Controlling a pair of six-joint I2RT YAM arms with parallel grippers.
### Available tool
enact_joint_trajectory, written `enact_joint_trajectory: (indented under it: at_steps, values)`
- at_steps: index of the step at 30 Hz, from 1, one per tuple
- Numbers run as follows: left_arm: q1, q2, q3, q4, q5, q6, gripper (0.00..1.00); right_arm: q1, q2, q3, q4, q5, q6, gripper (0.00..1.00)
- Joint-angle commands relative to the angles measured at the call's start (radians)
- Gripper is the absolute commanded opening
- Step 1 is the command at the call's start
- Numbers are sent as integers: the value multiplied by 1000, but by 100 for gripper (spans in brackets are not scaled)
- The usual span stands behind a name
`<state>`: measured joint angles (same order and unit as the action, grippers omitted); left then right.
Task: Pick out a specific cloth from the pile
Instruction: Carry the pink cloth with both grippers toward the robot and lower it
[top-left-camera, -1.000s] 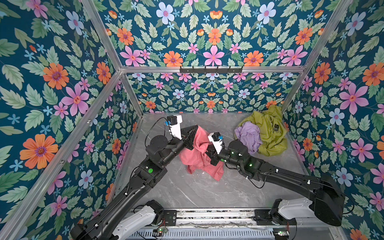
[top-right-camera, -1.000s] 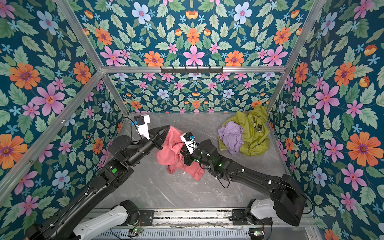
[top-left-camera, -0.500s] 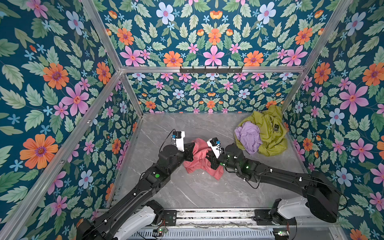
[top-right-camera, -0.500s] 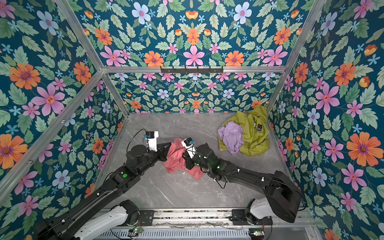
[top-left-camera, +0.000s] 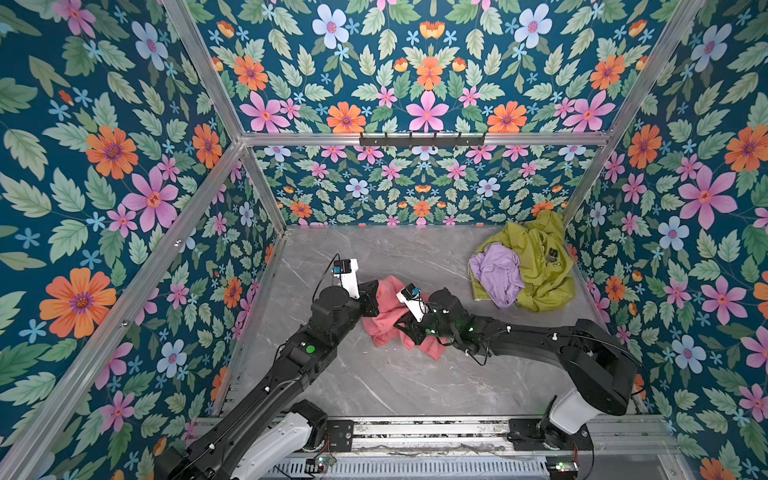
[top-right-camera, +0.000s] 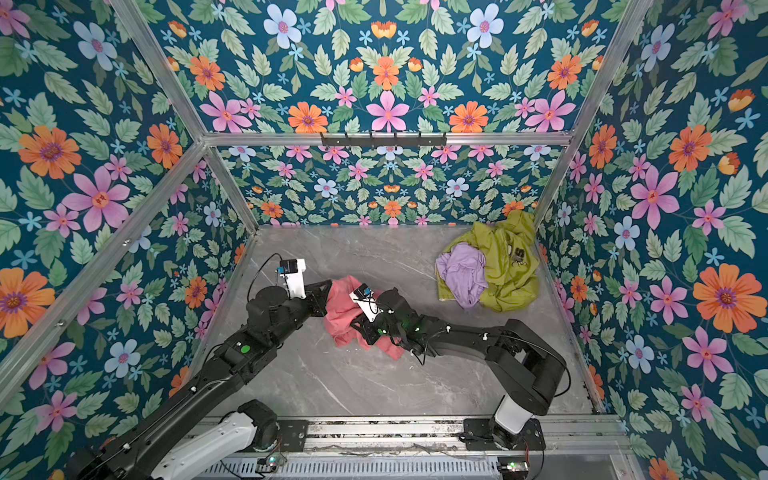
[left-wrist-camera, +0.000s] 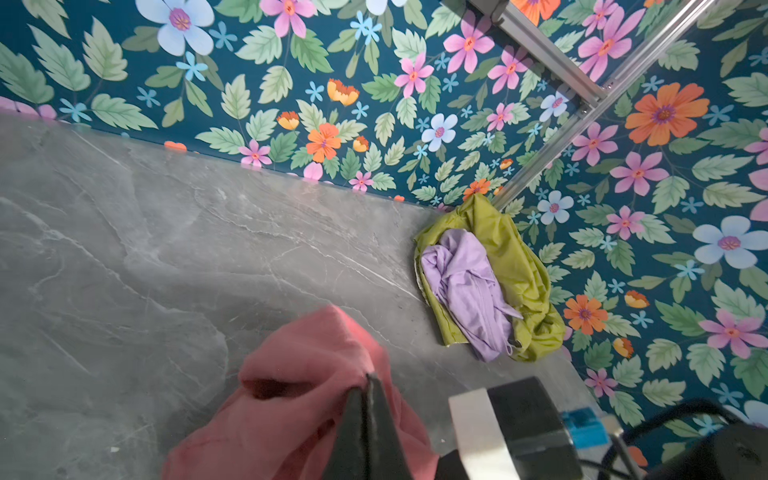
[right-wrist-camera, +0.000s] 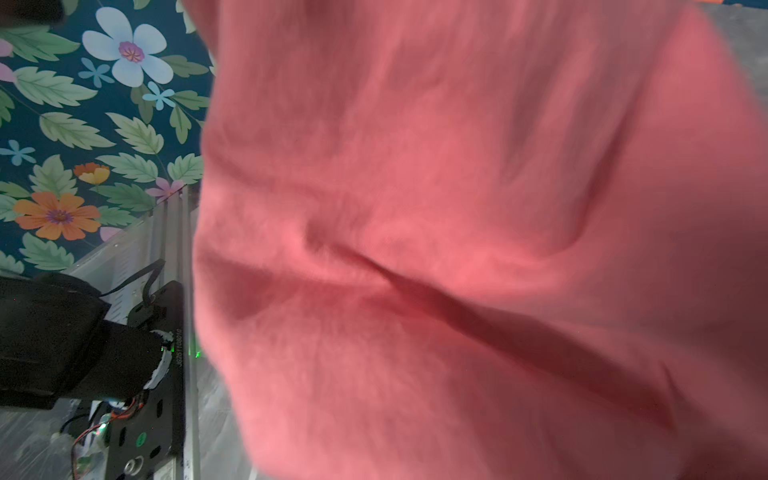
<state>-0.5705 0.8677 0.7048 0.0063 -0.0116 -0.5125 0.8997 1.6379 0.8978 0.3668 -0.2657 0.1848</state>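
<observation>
The left claw (left-wrist-camera: 368, 395) is closed on the pink cloth (top-left-camera: 386, 303); for the right claw (top-left-camera: 409, 330), I cannot tell.

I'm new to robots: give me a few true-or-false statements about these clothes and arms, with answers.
1. The salmon-pink soft cloth lies apart from the other two garments. True.
2. The lilac-purple cloth is buried under the olive-green garment. False: it lies on top of it.
3. The left gripper is shut on the salmon-pink soft cloth. True.
4. The olive-green garment sits at the near left corner of the grey marble table. False: it is in the far right corner.
</observation>
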Motion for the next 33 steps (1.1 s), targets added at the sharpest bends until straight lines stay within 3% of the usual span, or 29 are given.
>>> enact_joint_trajectory:
  at_steps: [1, 4, 9, 13, 16, 24, 33]
  values:
    - [47, 3, 15, 0, 26, 28, 0, 1, -12, 9, 26, -55, 28, 42]
    - [100, 17, 27, 11, 85, 25, 0, 1, -64, 0, -34, -76, 24, 50]
    - [130, 28, 42, 18, 126, 23, 0, 1, -208, -65, -131, -79, 33, 51]
    - [140, 38, 51, 21, 146, 23, 0, 1, -300, -116, -154, -74, 54, 46]
    - [143, 46, 64, 23, 164, 24, 0, -9, -310, -129, -134, -42, 52, 35]
    - [143, 41, 82, 12, 214, 25, 0, -45, -98, -70, 64, -52, 69, 12]
    - [143, 29, 78, -1, 264, 19, 0, -51, 219, 59, 241, -55, 72, 9]
